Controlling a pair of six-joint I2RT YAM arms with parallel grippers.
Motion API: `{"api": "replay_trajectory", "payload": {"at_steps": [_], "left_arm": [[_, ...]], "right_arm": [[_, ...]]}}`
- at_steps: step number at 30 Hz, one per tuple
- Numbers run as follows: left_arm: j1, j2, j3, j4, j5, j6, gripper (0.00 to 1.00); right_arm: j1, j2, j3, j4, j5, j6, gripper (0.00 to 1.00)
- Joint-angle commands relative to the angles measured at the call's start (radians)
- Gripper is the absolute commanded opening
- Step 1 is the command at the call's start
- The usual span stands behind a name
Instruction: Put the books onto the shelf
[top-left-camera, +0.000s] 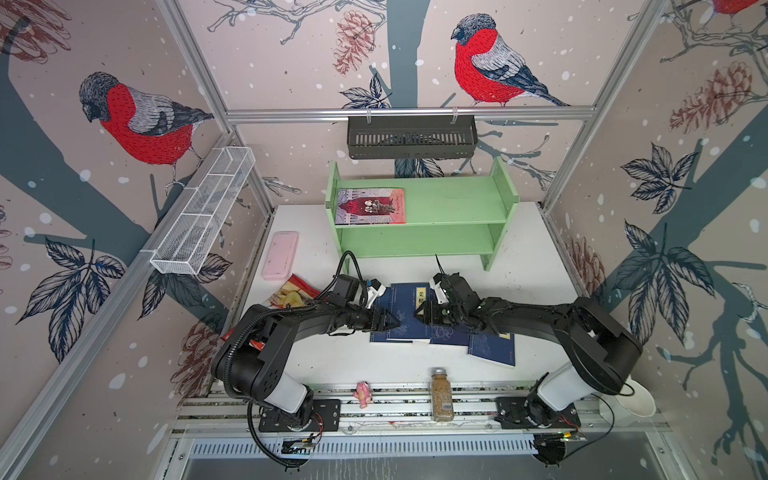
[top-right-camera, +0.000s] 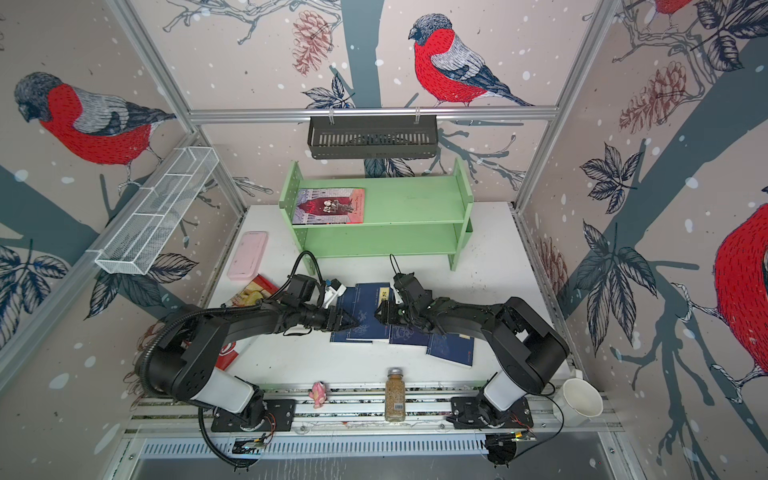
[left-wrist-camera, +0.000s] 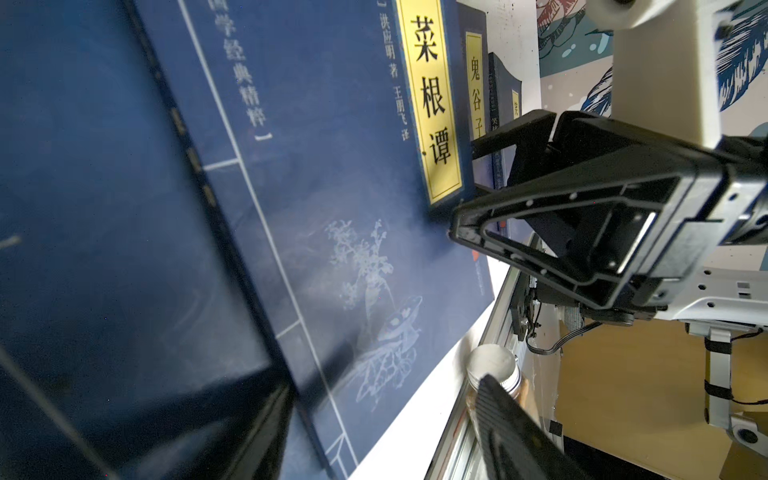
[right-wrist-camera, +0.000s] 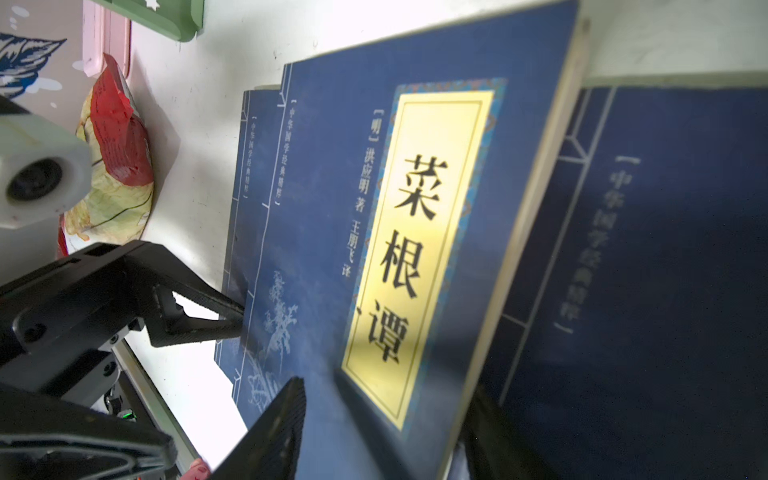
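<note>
Navy books are filling our wrist views; our left gripper and right gripper are facing each other across them, jaws parted, gripping nothing.

Shelf: right part of the top tier is bare, red book lies flat at its left end. Lower tier is open along the near side. Black basket hangs on the far wall just above it. Table is bare right of the navy books, through to the shelf foot. Left is crowded: pink slab, snack bag. Jar stands at the near edge. Left gripper and right gripper sit tip to tip over the books, close but apart.
</note>
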Motion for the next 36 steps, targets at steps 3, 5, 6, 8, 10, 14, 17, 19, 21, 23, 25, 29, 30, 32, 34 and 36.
{"api": "replay_trajectory", "payload": {"at_steps": [3, 5, 6, 8, 10, 14, 17, 19, 21, 23, 25, 29, 30, 32, 34, 36], "left_arm": [[0.007, -0.013, 0.002, -0.014, -0.011, 0.001, 0.73], [0.011, -0.016, -0.003, -0.011, -0.013, -0.006, 0.73], [0.011, -0.017, -0.004, -0.014, -0.026, -0.008, 0.74], [0.016, -0.02, -0.013, -0.011, -0.045, -0.01, 0.74], [0.024, -0.023, -0.025, 0.001, -0.046, -0.02, 0.74], [0.029, -0.043, -0.041, 0.008, -0.073, -0.018, 0.74], [0.031, -0.033, -0.033, 0.001, -0.065, -0.014, 0.74], [0.033, -0.025, -0.02, -0.016, -0.06, -0.012, 0.73], [0.035, -0.05, -0.024, -0.016, -0.074, 0.0, 0.73], [0.035, -0.069, -0.033, -0.019, -0.11, -0.004, 0.73], [0.042, -0.071, -0.041, -0.013, -0.117, -0.003, 0.74], [0.049, -0.066, -0.043, -0.013, -0.115, 0.013, 0.73], [0.049, -0.065, -0.046, -0.01, -0.117, 0.011, 0.73], [0.051, -0.058, -0.043, -0.005, -0.107, 0.017, 0.73], [0.051, -0.045, -0.038, -0.002, -0.089, 0.017, 0.73], [0.051, -0.028, -0.034, 0.001, -0.074, 0.015, 0.73]], "right_arm": [[0.007, -0.009, -0.015, -0.037, -0.03, 0.014, 0.61], [0.008, -0.018, -0.019, -0.026, -0.044, 0.022, 0.61], [0.012, -0.025, -0.018, -0.035, -0.042, 0.025, 0.61], [0.017, -0.042, -0.017, -0.051, -0.03, 0.028, 0.63], [0.018, -0.056, -0.02, -0.059, -0.026, 0.03, 0.64], [0.01, -0.061, -0.014, -0.095, 0.015, 0.033, 0.65], [-0.006, -0.034, -0.01, -0.095, 0.017, 0.042, 0.65], [-0.006, -0.017, 0.003, -0.112, 0.032, 0.036, 0.65], [-0.008, -0.006, 0.01, -0.114, 0.036, 0.028, 0.65], [-0.008, 0.005, 0.02, -0.117, 0.034, 0.017, 0.65], [-0.004, 0.011, 0.028, -0.111, 0.032, 0.007, 0.64], [0.002, 0.034, 0.05, -0.108, 0.029, -0.014, 0.64], [0.005, 0.039, 0.055, -0.109, 0.032, -0.017, 0.63], [0.012, 0.042, 0.059, -0.106, 0.036, -0.02, 0.63], [0.02, 0.045, 0.062, -0.102, 0.033, -0.025, 0.63], [0.033, 0.054, 0.074, -0.108, 0.037, -0.036, 0.63]]}}
